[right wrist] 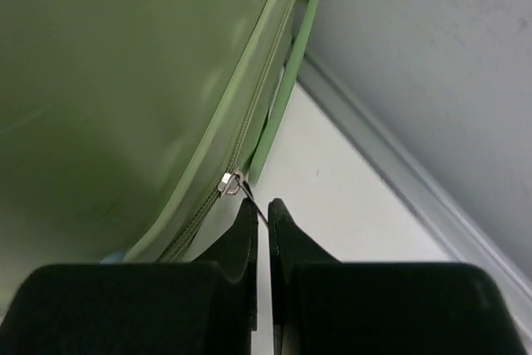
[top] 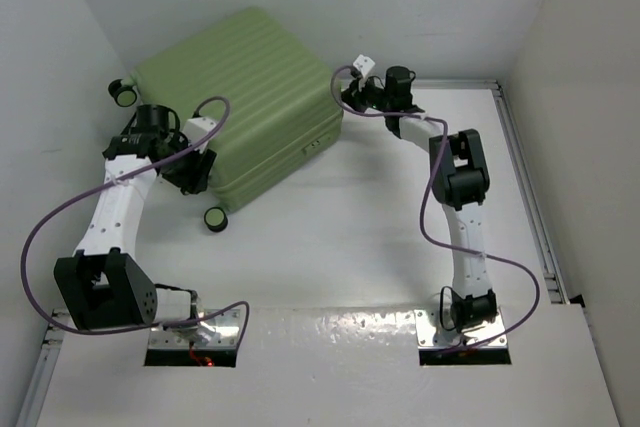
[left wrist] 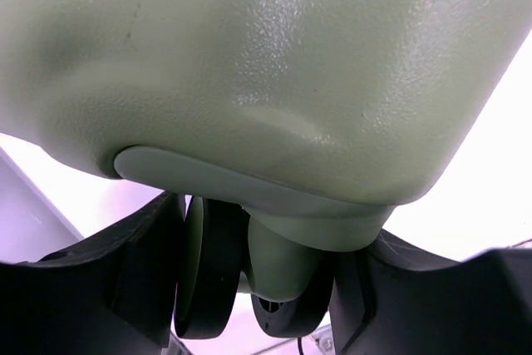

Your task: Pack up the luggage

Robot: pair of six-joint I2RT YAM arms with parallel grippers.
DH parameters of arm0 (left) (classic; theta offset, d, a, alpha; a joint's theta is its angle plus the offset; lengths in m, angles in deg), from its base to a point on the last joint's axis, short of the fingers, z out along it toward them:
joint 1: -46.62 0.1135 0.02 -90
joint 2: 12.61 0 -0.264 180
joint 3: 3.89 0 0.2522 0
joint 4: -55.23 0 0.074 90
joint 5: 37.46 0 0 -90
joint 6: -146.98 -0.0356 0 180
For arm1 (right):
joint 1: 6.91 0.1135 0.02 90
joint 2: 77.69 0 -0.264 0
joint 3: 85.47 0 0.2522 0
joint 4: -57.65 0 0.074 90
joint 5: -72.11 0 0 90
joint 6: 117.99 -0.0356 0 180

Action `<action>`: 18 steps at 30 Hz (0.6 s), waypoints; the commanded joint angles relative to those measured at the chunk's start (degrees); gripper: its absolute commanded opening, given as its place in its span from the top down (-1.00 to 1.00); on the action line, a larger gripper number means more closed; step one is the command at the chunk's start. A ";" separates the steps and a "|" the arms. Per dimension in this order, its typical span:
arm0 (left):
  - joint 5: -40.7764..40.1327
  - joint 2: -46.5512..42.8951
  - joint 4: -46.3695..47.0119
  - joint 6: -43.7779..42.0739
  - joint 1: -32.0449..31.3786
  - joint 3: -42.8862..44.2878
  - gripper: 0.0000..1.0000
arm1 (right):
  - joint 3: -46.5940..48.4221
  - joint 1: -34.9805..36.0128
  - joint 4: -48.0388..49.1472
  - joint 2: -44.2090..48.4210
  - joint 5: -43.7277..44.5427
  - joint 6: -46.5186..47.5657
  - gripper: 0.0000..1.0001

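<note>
The large light-green ribbed hard-shell suitcase lies flat and closed at the far left of the white table; the step in hand looks to be zipping it shut. The left gripper, arm bent low beside the shell, clamps a black twin-wheel caster; the right gripper, arm stretched forward, pinches the thin metal zip pull between nearly closed fingers; next calls for a steady drag along the seam without slipping off the tab.
</note>
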 commanded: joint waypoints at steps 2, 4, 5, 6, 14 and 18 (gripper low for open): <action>-30.14 11.95 44.45 6.27 2.00 2.35 1.00 | 7.51 -8.82 15.08 -7.76 7.28 -8.11 1.00; -30.15 13.10 44.45 7.76 2.00 4.46 1.00 | 7.87 -9.17 21.60 -10.39 2.08 -15.51 1.00; -30.15 13.63 44.45 7.77 2.00 4.99 1.00 | 8.74 -9.26 25.19 -11.79 1.26 -19.62 1.00; -30.15 14.85 44.45 8.29 2.00 5.51 1.00 | 9.62 -9.18 27.40 -12.50 0.56 -21.14 1.00; -30.59 24.08 39.10 8.30 0.33 17.10 1.00 | 19.73 -6.10 35.58 -20.42 -4.46 -35.21 1.00; -28.57 28.83 33.55 4.70 0.95 27.31 1.00 | 20.97 -3.55 38.93 -21.74 -4.72 -40.13 1.00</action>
